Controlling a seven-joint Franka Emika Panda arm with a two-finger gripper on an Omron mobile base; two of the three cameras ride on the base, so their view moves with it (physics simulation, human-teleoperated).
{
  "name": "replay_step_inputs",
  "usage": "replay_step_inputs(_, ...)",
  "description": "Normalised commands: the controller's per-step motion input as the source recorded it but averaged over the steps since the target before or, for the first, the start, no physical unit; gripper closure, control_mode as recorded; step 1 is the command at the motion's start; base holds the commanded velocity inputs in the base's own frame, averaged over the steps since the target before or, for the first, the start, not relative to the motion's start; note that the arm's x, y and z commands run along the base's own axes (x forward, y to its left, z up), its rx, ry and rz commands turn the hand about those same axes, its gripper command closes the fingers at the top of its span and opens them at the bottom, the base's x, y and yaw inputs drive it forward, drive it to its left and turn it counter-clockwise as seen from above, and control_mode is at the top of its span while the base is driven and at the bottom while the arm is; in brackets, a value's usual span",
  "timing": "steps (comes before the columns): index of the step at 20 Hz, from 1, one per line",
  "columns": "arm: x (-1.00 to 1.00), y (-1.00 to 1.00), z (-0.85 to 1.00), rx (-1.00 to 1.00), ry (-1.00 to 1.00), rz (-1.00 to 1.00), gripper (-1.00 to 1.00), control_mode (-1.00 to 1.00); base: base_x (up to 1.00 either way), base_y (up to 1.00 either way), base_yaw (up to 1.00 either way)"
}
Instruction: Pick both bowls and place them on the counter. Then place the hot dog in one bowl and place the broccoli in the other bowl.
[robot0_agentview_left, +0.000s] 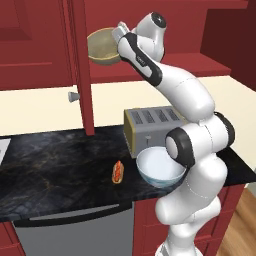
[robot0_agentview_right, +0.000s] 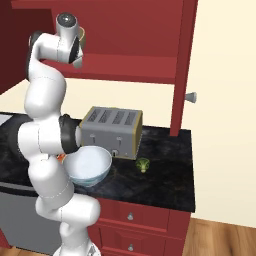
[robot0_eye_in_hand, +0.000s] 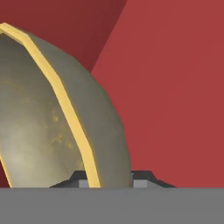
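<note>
Two bowls, both empty. Olive-tan bowl (robot0_agentview_left: 103, 46) is up at the red cabinet, tilted, its yellow rim pinched between the fingers of the hand (robot0_eye_in_hand: 110, 180). White bowl (robot0_agentview_left: 159, 167) sits on the counter (robot0_agentview_left: 50, 170) before the toaster (robot0_agentview_left: 150, 127). Hot dog (robot0_agentview_left: 118, 171) lies at its 9 o'clock; broccoli (robot0_agentview_right: 143, 164) at its 3 o'clock.

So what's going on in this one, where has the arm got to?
The arm is reaching up into the red cabinet, and its gripper is closed on the rim of the olive-tan bowl, which is tilted and off the shelf. The white bowl already sits on the counter in front of the toaster. The hot dog and the broccoli lie loose on the counter, neither in a bowl yet.
</note>
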Motion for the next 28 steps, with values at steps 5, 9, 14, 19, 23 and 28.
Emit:
replay_step_inputs(5,-0.27,-0.05,-0.06,0.03,-0.02,-0.01,1.00,-1.00,0.00,0.00,0.00)
replay_step_inputs(9,-0.53,-0.29,-0.12,0.13,-0.04,-0.03,1.00,-1.00,0.00,0.00,0.00)
replay_step_inputs(14,-0.73,-0.44,-0.14,0.17,-0.06,-0.01,1.00,-1.00,0.00,0.00,0.00)
replay_step_inputs(19,-0.85,-0.52,-0.01,0.18,-0.05,0.00,1.00,-1.00,0.00,0.00,0.00)
replay_step_inputs(23,-0.87,-0.46,-0.01,0.09,-0.05,0.00,1.00,-1.00,0.00,0.00,0.00)
replay_step_inputs(28,-0.67,-0.11,-0.22,-0.04,0.01,0.02,1.00,-1.00,0.00,0.00,0.00)
